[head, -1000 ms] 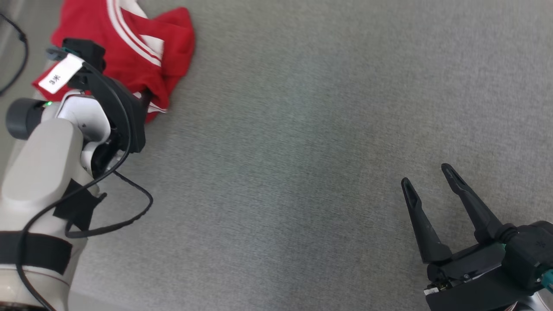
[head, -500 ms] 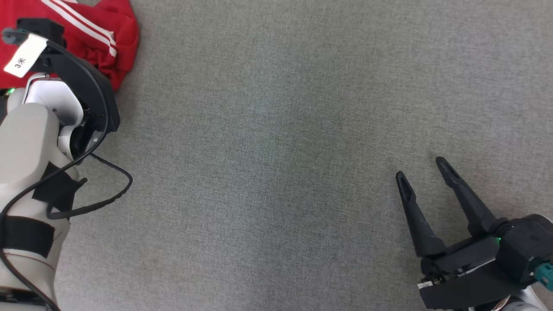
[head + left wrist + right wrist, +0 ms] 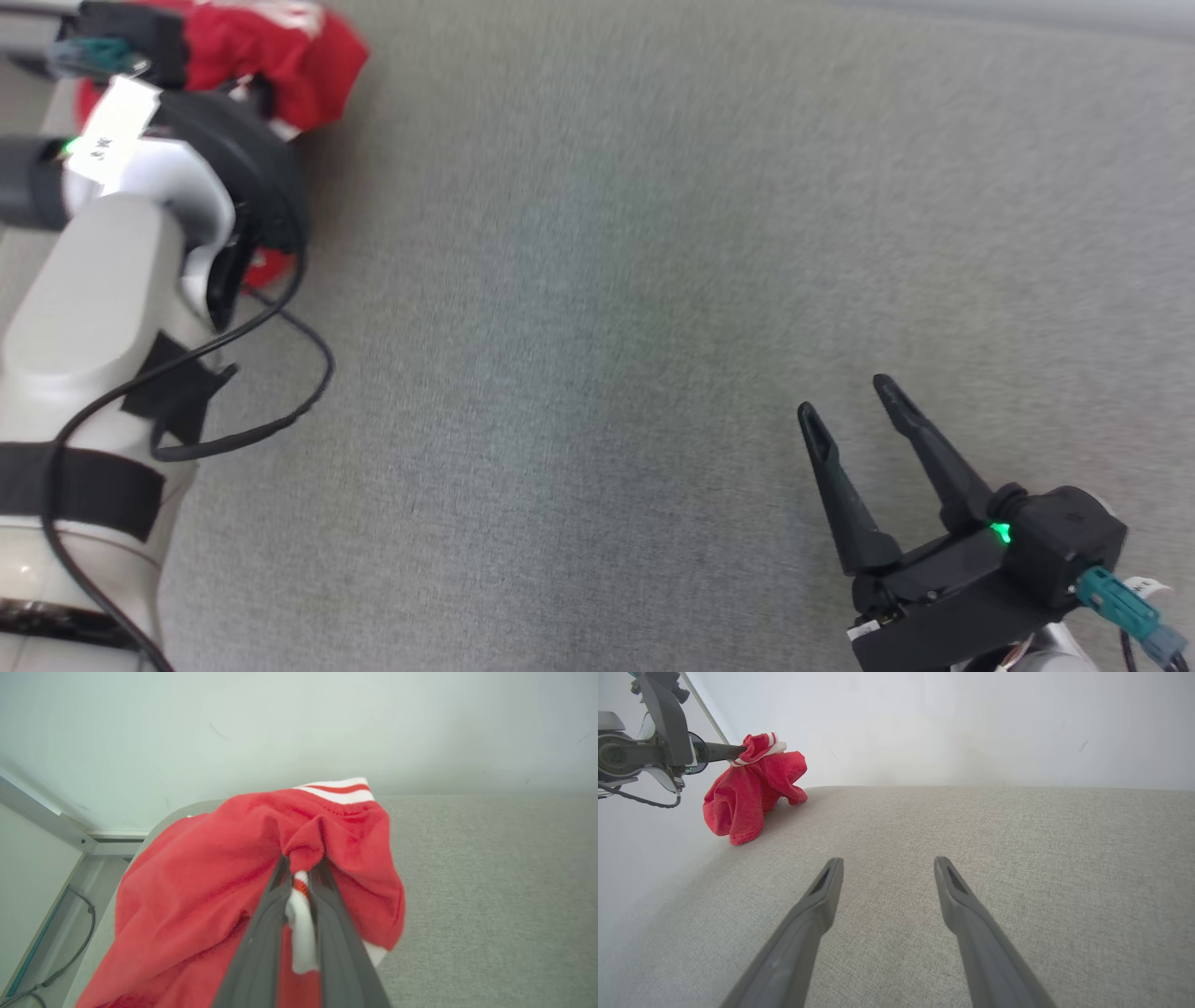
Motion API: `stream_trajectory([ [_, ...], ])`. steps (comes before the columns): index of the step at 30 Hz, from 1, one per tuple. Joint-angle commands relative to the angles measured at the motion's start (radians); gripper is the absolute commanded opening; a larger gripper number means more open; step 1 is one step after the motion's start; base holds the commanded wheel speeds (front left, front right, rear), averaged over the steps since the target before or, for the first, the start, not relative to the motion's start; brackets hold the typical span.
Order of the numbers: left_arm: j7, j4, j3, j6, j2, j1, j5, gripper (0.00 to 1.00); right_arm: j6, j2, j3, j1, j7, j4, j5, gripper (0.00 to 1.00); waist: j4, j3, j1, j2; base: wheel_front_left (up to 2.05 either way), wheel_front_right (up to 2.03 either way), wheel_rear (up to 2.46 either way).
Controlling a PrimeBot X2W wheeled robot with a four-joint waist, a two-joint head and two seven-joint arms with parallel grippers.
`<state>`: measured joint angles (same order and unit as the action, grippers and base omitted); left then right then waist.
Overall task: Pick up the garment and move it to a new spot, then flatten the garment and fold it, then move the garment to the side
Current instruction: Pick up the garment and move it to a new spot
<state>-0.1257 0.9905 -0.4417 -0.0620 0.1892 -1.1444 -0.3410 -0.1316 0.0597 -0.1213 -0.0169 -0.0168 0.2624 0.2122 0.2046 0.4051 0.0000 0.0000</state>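
1. Pinching a fold of the red garment [image 3: 210,896], our left jaws stand narrow; a second ago we held them wide above it.
2. The garment hangs bunched from them at the far left corner of the surface [image 3: 607,327], lower folds touching, no longer lying heaped.
3. Our right jaws stay wide, empty, well apart.

At the head view's upper left, the garment [image 3: 313,56] is blurred, cut by the top edge and largely covered by the left arm [image 3: 103,299]. The print on the white tag [image 3: 110,138] is unreadable. In the left wrist view, the 2 tips of the left gripper [image 3: 301,870] are buried in a red fold, and the bottom edge cuts the garment.
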Motion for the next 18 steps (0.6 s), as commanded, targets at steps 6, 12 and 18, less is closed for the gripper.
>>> stream_trajectory([
  [6, 0.034, -0.057, -0.027, -0.029, -0.046, -0.01, -0.015, 0.0, 0.002, -0.008, -0.019, 0.007, -0.05, -0.073, 0.041, 1.0, -0.116, -0.196, 0.0, 0.0, 0.0, 0.0, 0.0],
  [12, 0.037, -0.148, -0.053, -0.053, -0.108, -0.02, -0.066, 0.0, 0.002, -0.009, -0.013, 0.004, -0.095, -0.125, 0.088, 1.0, -0.196, -0.271, 0.0, 0.0, 0.0, 0.0, 0.0],
  [18, 0.017, -0.299, -0.124, -0.061, -0.136, 0.012, -0.142, 0.0, 0.002, -0.009, 0.003, -0.001, -0.123, -0.149, 0.108, 1.0, -0.264, -0.297, 0.0, 0.0, 0.0, 0.0, 0.0],
])
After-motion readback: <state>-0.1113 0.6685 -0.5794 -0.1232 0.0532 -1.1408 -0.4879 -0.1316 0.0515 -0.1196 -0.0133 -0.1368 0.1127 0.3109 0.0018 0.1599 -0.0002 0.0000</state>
